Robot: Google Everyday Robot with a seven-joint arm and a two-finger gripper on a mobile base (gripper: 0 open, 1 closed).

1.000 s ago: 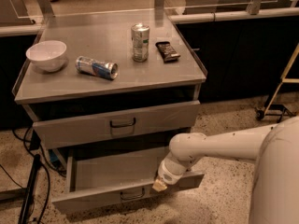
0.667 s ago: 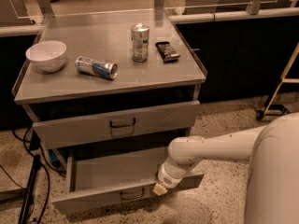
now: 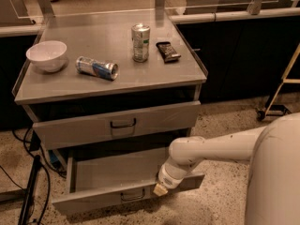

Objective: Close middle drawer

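The middle drawer (image 3: 112, 172) is pulled far out of the grey cabinet. Its shallow tray is bare, and a small dark handle (image 3: 132, 196) sits at the centre of its low front. My gripper (image 3: 161, 189) is on the end of the white arm (image 3: 211, 146), which reaches in from the right. It rests against the top edge of the drawer's front, just right of the handle. The taller-fronted top drawer (image 3: 117, 123) above stands slightly ajar. The lowest drawer is hidden beneath the open one.
On the cabinet top (image 3: 70, 86) are a white bowl (image 3: 46, 55), a can lying on its side (image 3: 97, 68), an upright can (image 3: 140, 42) and a dark snack bar (image 3: 168, 51). Cables (image 3: 28, 191) run down the floor at the left. A wheeled frame (image 3: 281, 90) stands at the right.
My gripper has dipped very slightly at the drawer front and my body has edged left. The drawer shows no clear movement.
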